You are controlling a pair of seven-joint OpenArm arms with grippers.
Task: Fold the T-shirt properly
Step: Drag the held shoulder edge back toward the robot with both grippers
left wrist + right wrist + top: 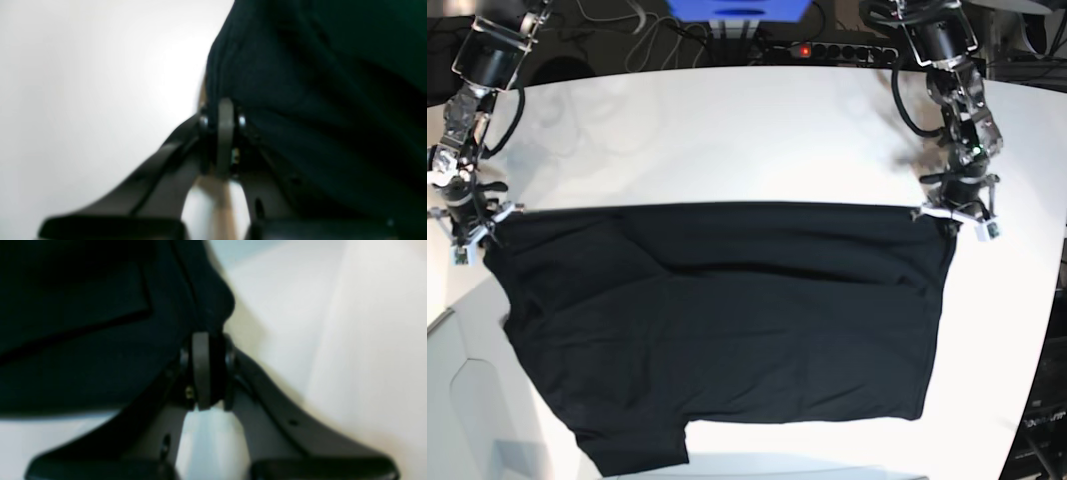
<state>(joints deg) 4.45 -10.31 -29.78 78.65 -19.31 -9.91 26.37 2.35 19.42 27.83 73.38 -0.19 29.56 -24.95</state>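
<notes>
The black T-shirt (727,320) lies spread on the white table (747,140), plain side up, its top edge stretched straight between my two grippers. In the base view my left gripper (954,215) sits at the shirt's upper right corner. The left wrist view shows that gripper (226,103) shut on the edge of the dark T-shirt (317,100). My right gripper (477,232) is at the upper left corner. In the right wrist view its jaws (203,336) stand closed against a fold of the T-shirt (100,340). No print or tag shows.
A power strip (837,50) with cables and a blue box (737,10) lie beyond the table's far edge. The table's curved edge runs close to the shirt on the left (442,320) and right (1037,330). The shirt's lower part reaches the front edge.
</notes>
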